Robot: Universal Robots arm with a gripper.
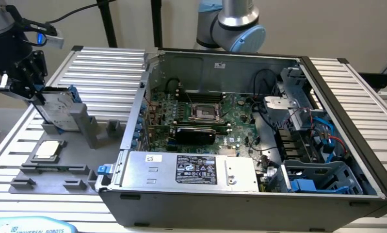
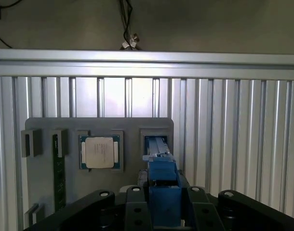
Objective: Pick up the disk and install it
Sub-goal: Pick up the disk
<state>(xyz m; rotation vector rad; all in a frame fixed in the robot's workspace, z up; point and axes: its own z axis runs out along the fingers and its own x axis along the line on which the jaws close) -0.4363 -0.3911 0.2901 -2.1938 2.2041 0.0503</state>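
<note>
The disk [image 1: 59,108] stands on edge at the exterior view's left, a silver-grey drive with a white label in a blue frame. Its lower end is at the slot of a grey fixture [image 1: 83,128]; I cannot tell whether it still rests in it. My gripper [image 1: 37,94] comes down from above and is shut on the disk's upper edge. In the wrist view the disk's blue frame [image 2: 163,185] runs edge-on between my black fingers [image 2: 135,211], and the gripper [image 2: 164,214] clamps it from both sides.
An open computer case [image 1: 348,97] lies to the exterior view's right, showing a motherboard [image 1: 200,114], a silver box with black label [image 1: 193,170] and a blue drive bay [image 1: 316,182]. A small square chip [image 1: 48,149] [image 2: 99,152] sits on the fixture. The table [image 1: 109,73] is ribbed aluminium.
</note>
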